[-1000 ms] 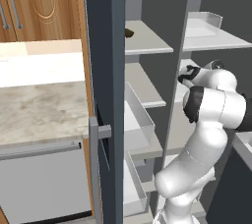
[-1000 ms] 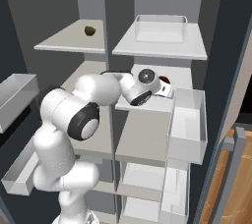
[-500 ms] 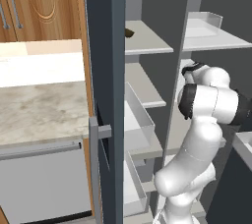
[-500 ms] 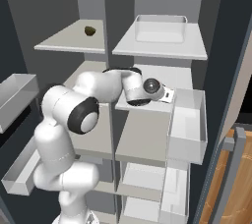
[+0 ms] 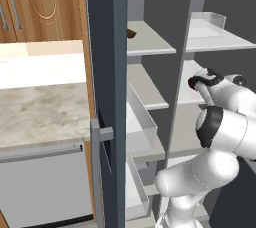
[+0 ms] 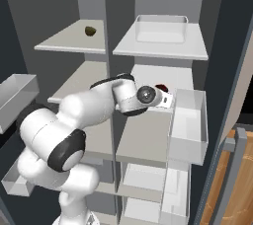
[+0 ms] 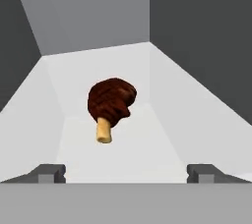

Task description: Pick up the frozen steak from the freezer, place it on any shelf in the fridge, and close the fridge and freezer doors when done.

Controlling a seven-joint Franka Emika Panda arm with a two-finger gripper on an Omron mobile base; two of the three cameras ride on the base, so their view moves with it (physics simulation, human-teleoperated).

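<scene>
The frozen steak (image 7: 111, 101), dark red-brown with a pale stub, lies on a plain light grey shelf (image 7: 162, 139) of the fridge (image 6: 148, 73). In the right base view the steak (image 6: 161, 89) peeks out just behind my hand. My gripper (image 7: 126, 173) is open, its fingertips (image 7: 49, 172) wide apart and a short way back from the steak, touching nothing. From the right base view the gripper (image 6: 169, 99) reaches into the fridge's middle level. The freezer (image 6: 74, 71) is on the left. Both doors, the freezer door (image 5: 105, 97) and the fridge door (image 6: 232, 61), stand open.
A dark olive-brown lump (image 6: 90, 31) sits on the freezer's top shelf. Above the steak is a board with a translucent rim (image 6: 161, 28). White bins (image 6: 188, 125) hang on the fridge door, others (image 5: 141, 122) on the freezer door. A marble counter (image 5: 45, 112) lies to the left.
The jaws went from shut to wide open and let go of the steak, which now rests on the shelf. The hand has drawn back a little from it.
</scene>
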